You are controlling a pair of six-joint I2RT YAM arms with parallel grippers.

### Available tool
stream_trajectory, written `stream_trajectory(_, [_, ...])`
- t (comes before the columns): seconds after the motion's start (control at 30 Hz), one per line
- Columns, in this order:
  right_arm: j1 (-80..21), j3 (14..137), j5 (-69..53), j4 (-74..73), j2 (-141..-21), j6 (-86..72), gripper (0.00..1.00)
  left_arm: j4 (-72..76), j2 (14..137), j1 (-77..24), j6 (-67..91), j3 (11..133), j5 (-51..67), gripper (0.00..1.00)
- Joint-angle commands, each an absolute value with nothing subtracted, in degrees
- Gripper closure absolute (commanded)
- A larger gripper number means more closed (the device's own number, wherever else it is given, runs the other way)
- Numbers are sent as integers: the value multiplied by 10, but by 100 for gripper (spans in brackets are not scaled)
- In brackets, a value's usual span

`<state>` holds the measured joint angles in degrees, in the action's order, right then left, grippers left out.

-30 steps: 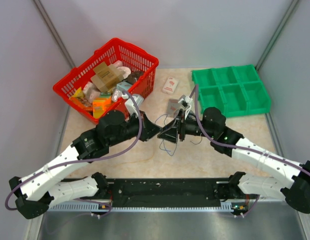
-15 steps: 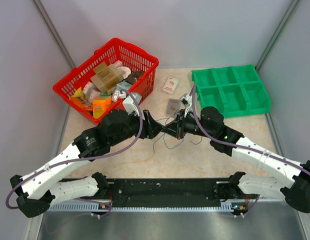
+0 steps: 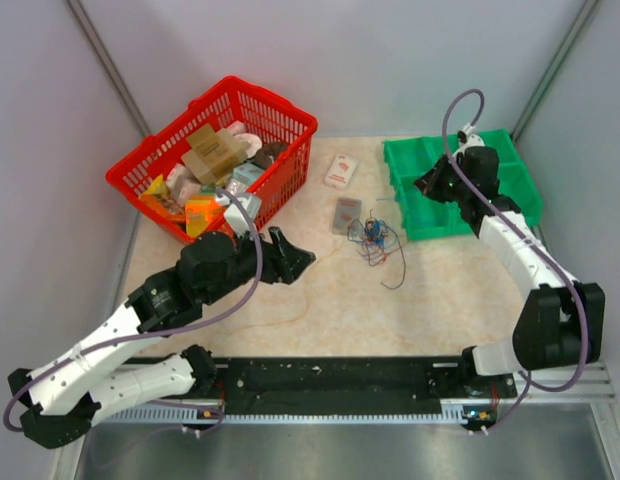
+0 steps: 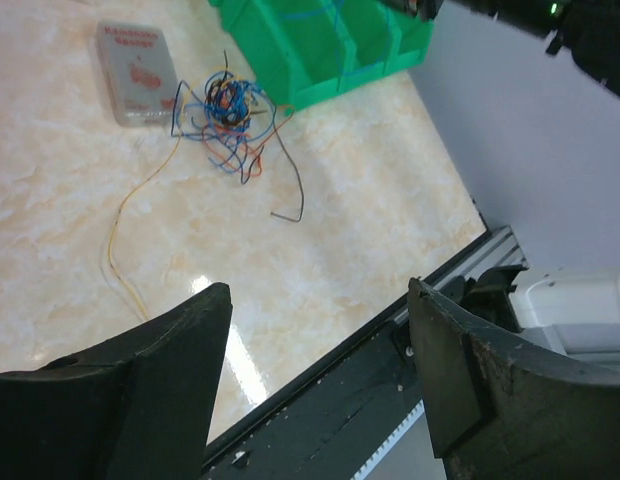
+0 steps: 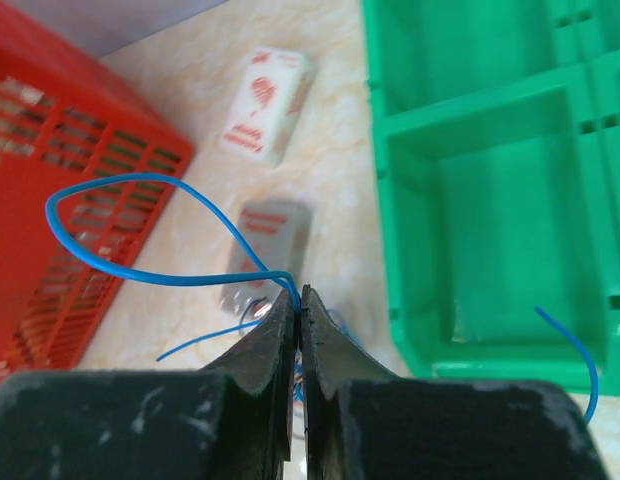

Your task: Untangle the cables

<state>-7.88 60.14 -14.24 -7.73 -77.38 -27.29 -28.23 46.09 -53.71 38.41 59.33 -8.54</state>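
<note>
Blue wire (image 5: 125, 178) is pinched in the closed right hand (image 5: 298, 298); the left hand (image 4: 318, 300) gapes open near the cable tangle (image 4: 228, 105), whose yellow strand (image 4: 114, 235) seems loose.

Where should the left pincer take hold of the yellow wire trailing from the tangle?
Grip the yellow wire at its middle bend, coming straight down with the open left pincer set across it. It lies flat on the table, and there it runs clear of the tangle, so nothing else should get pinched.
</note>
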Motion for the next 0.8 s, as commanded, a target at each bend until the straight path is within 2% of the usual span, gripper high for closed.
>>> stream_trajectory(0.0, [-43,671,-98,-71,-844,-317,100,-256,461,-535,391,564,-64,25])
stream_trajectory(0.2, [-43,709,73,-100,-900,-370,100,-243,451,-534,410,537,-45,24])
stream_trajectory(0.43, [-52,741,164,-107,-945,-316,100,-255,439,-534,414,533,-51,23])
stream_trajectory(0.57, [-76,731,184,-67,-979,-313,100,-246,443,-534,414,531,-44,23])
stream_trajectory(0.7, [-138,789,310,-102,-1030,-287,100,-247,453,-534,410,540,-41,23])
stream_trajectory(0.77, [-157,802,322,-110,-1045,-284,100,-249,450,-534,416,541,-43,23])
